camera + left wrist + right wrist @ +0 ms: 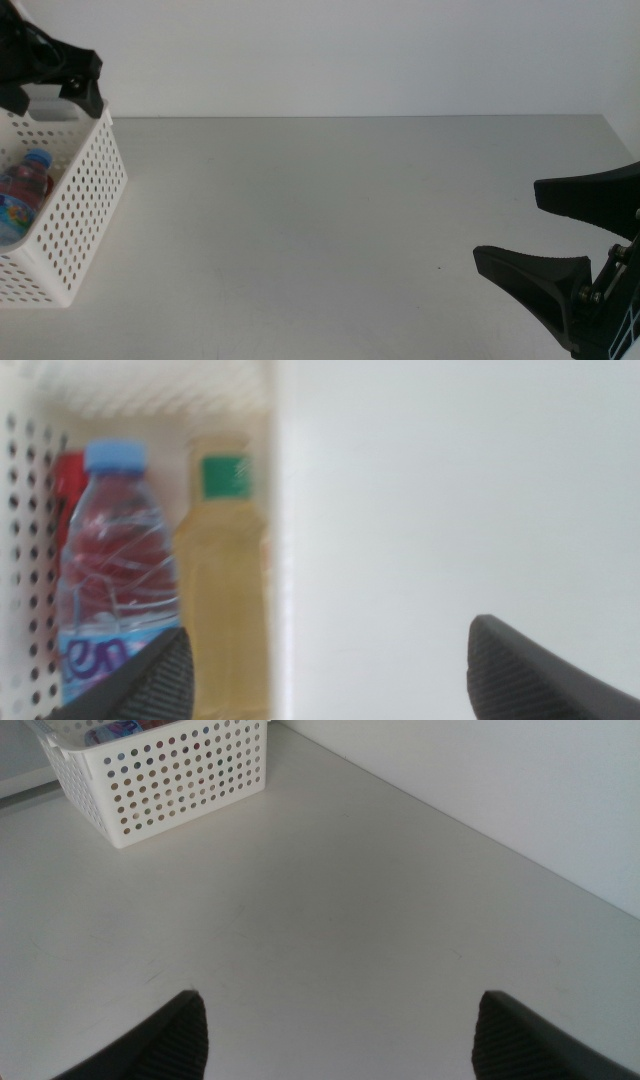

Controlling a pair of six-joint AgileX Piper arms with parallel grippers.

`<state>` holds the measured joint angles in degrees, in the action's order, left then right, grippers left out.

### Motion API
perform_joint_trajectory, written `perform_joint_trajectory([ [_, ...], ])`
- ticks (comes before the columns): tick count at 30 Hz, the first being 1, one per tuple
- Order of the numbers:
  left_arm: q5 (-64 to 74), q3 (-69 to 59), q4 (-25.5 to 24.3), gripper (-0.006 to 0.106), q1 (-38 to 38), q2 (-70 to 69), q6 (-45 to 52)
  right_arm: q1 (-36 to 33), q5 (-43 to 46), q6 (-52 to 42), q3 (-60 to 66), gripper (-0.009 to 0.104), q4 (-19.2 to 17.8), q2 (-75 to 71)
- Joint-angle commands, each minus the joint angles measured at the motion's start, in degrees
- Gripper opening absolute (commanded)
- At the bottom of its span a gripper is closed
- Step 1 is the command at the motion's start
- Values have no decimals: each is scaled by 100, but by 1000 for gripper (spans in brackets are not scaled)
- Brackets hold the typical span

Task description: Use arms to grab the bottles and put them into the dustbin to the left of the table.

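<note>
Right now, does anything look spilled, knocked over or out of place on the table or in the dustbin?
Nothing stands out. The water bottle, yellow bottle and red can lie side by side inside the dustbin. Left gripper hovers open above it; right gripper waits open over the table.

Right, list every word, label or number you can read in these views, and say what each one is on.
"es": large pale letters, cut off, on the purple-blue label of the water bottle in the dustbin.
Yellow bottle: green patch near its top, no text legible.
Red can: mostly hidden, nothing readable.
Nothing else carries text.
</note>
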<state>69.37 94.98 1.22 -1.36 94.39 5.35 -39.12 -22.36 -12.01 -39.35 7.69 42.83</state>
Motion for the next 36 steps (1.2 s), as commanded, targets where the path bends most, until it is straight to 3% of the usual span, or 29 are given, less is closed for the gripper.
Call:
perform_joint_trajectory([
  [1,-242,115,-88,93,328,-562,-291,-2,385,-61,-173,68,-6,-30],
  [11,-586,111,-210,93,1101,-1637,-770,-2,385,-61,-173,68,-6,-30],
  [28,-1758,97,-501,93,1103,-2487,-770,-2,385,-61,-173,68,-6,-30],
  [36,-2374,-627,-797,93,1096,-3212,-789,-2,385,-61,-173,68,-6,-30],
])
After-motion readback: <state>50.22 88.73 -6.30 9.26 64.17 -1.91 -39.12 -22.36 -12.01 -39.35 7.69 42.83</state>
